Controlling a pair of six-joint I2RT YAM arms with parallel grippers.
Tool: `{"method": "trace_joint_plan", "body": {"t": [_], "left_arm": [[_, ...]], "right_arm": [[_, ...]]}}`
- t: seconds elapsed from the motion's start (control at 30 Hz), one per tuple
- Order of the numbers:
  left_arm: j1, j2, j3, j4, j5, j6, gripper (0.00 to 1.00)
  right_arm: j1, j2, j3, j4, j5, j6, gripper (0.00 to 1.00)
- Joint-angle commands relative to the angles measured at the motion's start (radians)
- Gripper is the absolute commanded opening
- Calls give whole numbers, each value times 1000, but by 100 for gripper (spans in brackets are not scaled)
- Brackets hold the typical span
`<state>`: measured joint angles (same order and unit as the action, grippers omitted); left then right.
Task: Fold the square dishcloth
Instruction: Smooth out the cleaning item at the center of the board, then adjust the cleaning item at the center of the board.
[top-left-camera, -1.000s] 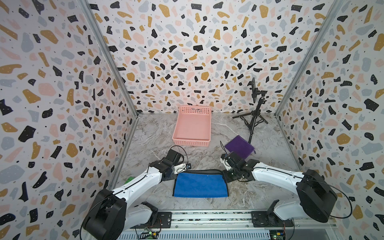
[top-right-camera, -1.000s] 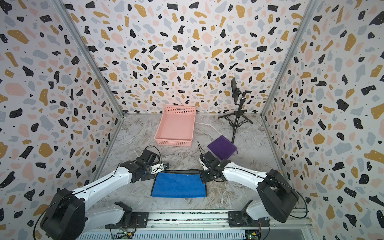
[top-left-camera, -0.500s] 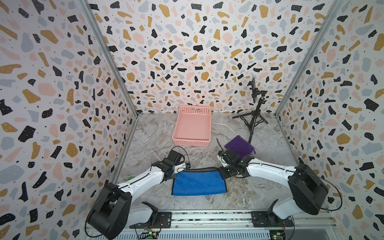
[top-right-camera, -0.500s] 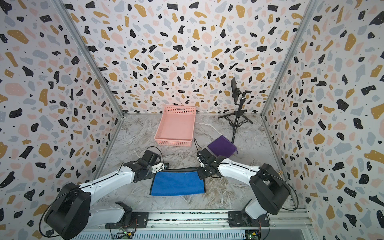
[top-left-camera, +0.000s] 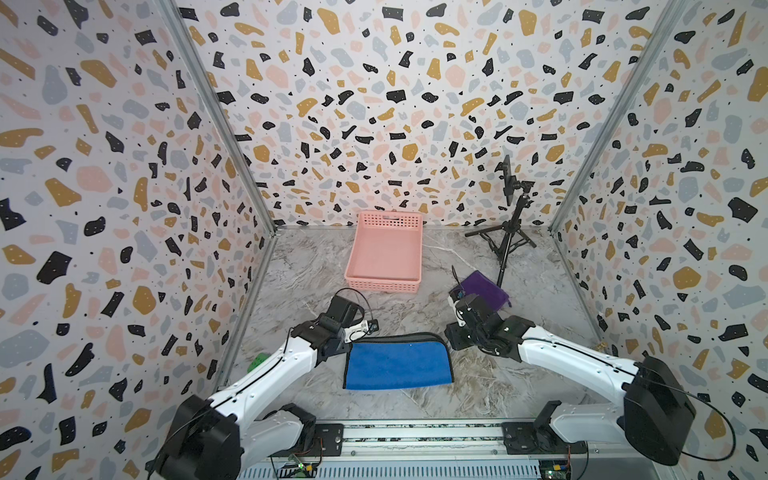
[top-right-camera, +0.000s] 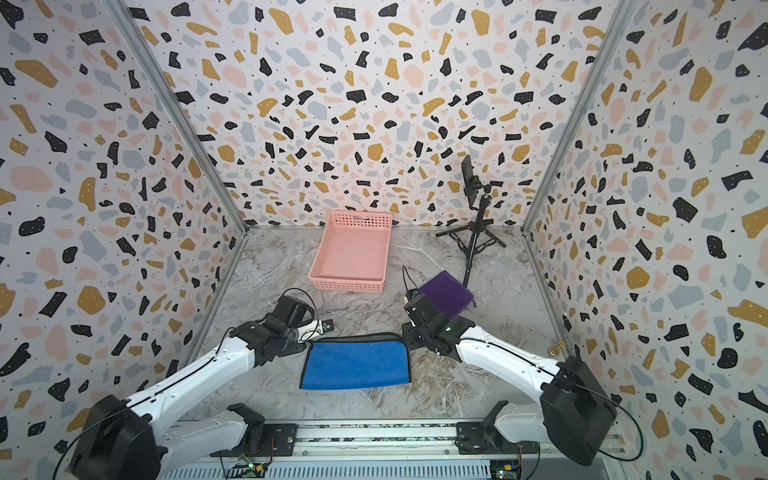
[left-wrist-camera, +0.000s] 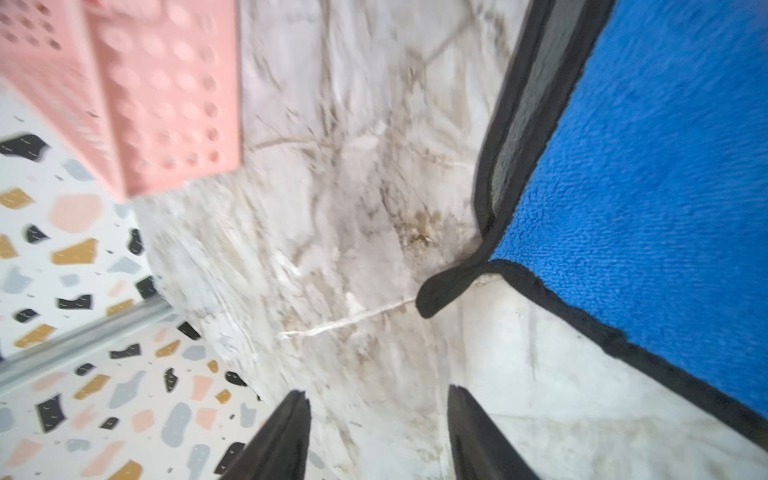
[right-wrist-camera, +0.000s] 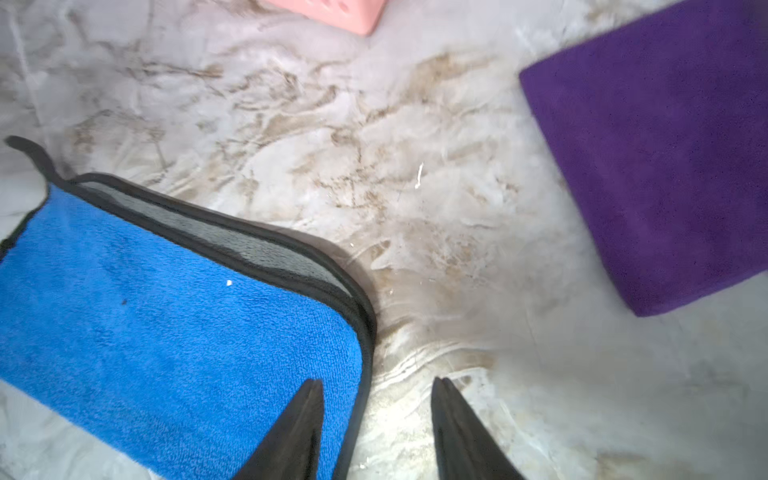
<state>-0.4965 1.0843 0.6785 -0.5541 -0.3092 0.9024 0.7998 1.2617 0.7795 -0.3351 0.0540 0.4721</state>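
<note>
Both arms reach low, left hand (left-wrist-camera: 376, 399) and right hand (right-wrist-camera: 376, 386) parted, empty, flanking the folded dishcloth (top-left-camera: 399, 361).

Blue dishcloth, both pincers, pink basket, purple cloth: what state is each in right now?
Blue dishcloth: folded in half, flat on the table, grey lower layer showing along the far edge.
Left pincer: open, empty, beside the dishcloth's corner.
Right pincer: open, over the dishcloth's other far corner, gripping nothing.
Pink basket: upright, empty.
Purple cloth: folded, lying flat.
</note>
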Motion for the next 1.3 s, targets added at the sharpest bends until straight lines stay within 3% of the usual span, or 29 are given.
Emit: {"method": "trace_joint_plan", "body": {"t": [0.0, 0.17, 0.3, 0.63, 0.77, 0.9, 1.0, 1.1, 1.27], "left_arm": [[-62, -34, 11, -169, 101, -62, 59], [-203, 24, -32, -139, 134, -192, 58], [-244, 106, -65, -132, 102, -217, 54], [-246, 268, -164, 39, -119, -109, 54], [-246, 376, -109, 186, -178, -61, 54], [-246, 539, 17, 335, -238, -9, 54], [-250, 622, 104, 426, -212, 30, 57], [-253, 654, 146, 485, -151, 64, 60], [-254, 603, 167, 446, -30, 47, 64]], "right_arm": [[42, 0, -52, 13, -138, 41, 36], [69, 87, -148, 169, -382, 144, 16], [70, 144, -210, 198, -356, 189, 8], [69, 162, -290, 193, -306, 246, 2], [128, 73, -329, 194, -346, 287, 2], [156, -57, -348, 185, -462, 309, 7], [93, -159, -306, 94, -477, 289, 10], [-23, -160, -247, 38, -497, 239, 9], [-118, 57, -135, 58, -489, 152, 6]]}}
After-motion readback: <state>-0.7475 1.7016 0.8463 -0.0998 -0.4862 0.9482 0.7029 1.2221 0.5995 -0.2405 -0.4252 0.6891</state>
